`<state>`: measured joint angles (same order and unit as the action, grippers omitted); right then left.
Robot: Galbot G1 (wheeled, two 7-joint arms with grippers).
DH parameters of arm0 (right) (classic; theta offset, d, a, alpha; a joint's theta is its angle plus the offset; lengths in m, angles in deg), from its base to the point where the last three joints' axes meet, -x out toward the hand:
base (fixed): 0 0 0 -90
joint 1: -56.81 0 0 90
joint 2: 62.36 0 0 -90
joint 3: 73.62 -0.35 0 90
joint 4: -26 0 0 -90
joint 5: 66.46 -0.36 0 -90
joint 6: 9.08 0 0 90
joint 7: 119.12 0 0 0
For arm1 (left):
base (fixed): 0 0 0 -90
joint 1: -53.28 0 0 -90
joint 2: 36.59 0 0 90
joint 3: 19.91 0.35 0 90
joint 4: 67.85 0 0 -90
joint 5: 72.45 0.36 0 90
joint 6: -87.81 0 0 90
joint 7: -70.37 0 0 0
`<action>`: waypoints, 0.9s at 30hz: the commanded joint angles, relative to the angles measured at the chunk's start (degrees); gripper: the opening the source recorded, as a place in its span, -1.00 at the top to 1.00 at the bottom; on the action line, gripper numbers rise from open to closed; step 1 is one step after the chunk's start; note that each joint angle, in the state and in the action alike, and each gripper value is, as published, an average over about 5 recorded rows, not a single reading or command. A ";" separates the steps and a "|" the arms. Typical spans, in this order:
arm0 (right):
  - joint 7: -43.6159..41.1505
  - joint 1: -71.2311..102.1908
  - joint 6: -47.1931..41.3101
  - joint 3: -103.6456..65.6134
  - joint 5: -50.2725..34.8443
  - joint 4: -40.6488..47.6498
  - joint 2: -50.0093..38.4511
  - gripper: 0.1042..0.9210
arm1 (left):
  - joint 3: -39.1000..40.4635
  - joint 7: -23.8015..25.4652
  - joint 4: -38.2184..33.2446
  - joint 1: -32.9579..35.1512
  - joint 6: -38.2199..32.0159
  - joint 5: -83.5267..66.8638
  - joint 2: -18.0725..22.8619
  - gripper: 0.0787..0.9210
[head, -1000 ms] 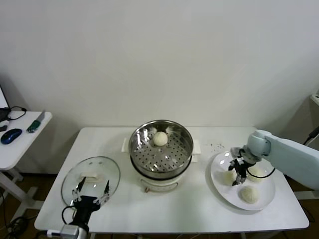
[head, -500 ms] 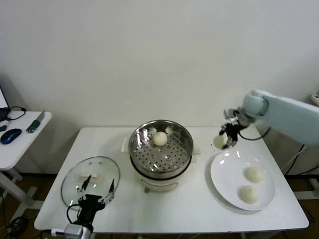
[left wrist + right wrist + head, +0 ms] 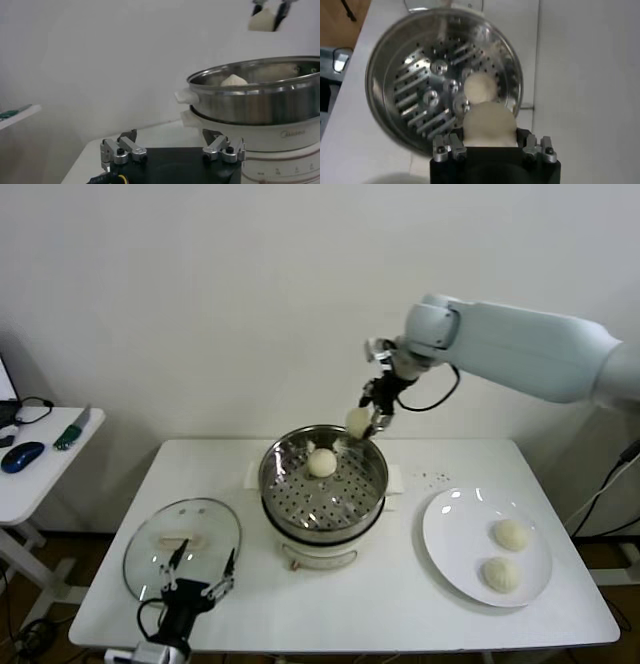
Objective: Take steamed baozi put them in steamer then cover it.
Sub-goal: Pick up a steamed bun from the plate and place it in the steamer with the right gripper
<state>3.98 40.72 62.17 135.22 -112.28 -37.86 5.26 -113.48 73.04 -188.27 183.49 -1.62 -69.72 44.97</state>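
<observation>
Left end effector, fingers spread, idles near counter front edge, beside lid, left of steamer. One bun already in steamer. Right end effector, clamped on second bun, has moved from plate to above steamer's back rim; release likely next. Two buns remain on plate, right of steamer.
</observation>
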 commanded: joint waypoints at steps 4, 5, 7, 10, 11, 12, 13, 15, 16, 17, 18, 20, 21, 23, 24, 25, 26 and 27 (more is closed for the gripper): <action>3.32 3.90 -2.38 2.48 -5.85 1.42 12.85 -0.40 | -0.23 -0.03 -0.35 1.02 -0.48 -0.03 -0.41 -0.77; 3.44 4.60 -2.39 2.65 -5.65 1.59 13.17 -0.40 | -0.30 -0.04 -0.32 0.97 -0.47 -0.05 -0.45 -0.77; 3.70 6.23 -2.38 2.94 -5.26 2.03 13.87 -0.41 | -0.42 -0.07 -0.20 0.87 -0.47 -0.16 -0.44 -0.77; 4.04 8.59 -2.31 3.20 -4.78 3.05 14.96 -0.41 | -0.54 -0.12 -0.17 0.87 -0.34 -0.64 -0.29 -0.77; 4.07 9.23 -2.27 3.26 -4.66 3.50 15.37 -0.41 | -0.56 -0.13 -0.31 0.90 -0.21 -0.92 -0.23 -0.77; 4.05 9.82 -2.21 3.29 -4.57 3.97 15.78 -0.41 | -0.57 -0.13 -0.48 0.92 -0.05 -1.17 -0.17 -0.77; 4.02 10.35 -2.15 3.34 -4.50 4.51 16.22 -0.41 | -0.58 -0.13 -0.68 0.89 0.11 -1.39 -0.11 -0.77; 3.92 11.16 -1.99 3.44 -4.44 5.55 16.98 -0.41 | -0.61 -0.14 -0.92 0.60 0.35 -1.62 -0.03 -0.77; 3.84 11.53 -1.90 3.50 -4.34 6.04 17.31 -0.41 | -0.63 -0.14 -0.92 0.40 0.42 -1.61 -0.01 -0.77; 3.74 11.87 -1.78 3.57 -4.18 6.55 17.61 -0.41 | -0.64 -0.15 -0.89 0.20 0.46 -1.59 -0.01 -0.77; 3.64 12.18 -1.66 3.61 -4.00 6.97 17.84 -0.41 | -0.66 -0.15 -0.86 0.03 0.51 -1.57 -0.02 -0.77; 3.48 12.77 -1.44 3.63 -3.60 7.76 18.22 -0.41 | -0.66 -0.16 -0.79 -0.16 0.57 -1.55 -0.05 -0.77; 3.45 13.00 -1.35 3.62 -3.45 8.08 18.36 -0.41 | -0.65 -0.16 -0.78 -0.20 0.59 -1.56 -0.04 -0.77; 3.43 13.36 -1.21 3.56 -3.10 8.67 18.56 -0.41 | -0.64 -0.16 -0.70 -0.23 0.61 -1.60 -0.01 -0.77; 3.43 13.48 -1.16 3.52 -2.97 8.91 18.64 -0.41 | -0.63 -0.16 -0.64 -0.24 0.60 -1.61 0.01 -0.77; 3.40 13.54 -1.15 3.50 -2.85 9.10 18.69 -0.42 | -0.63 -0.17 -0.58 -0.25 0.59 -1.62 0.02 -0.77; 3.34 13.57 -1.15 3.50 -2.72 9.25 18.73 -0.43 | -0.63 -0.17 -0.51 -0.27 0.58 -1.63 0.03 -0.77; 3.23 13.55 -1.20 3.53 -2.67 9.30 18.73 -0.46 | -0.63 -0.18 -0.46 -0.29 0.57 -1.63 0.03 -0.77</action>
<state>7.09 52.02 60.99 138.49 -115.20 -30.78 21.98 -114.12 72.87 -188.80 183.39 -1.14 -71.09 44.89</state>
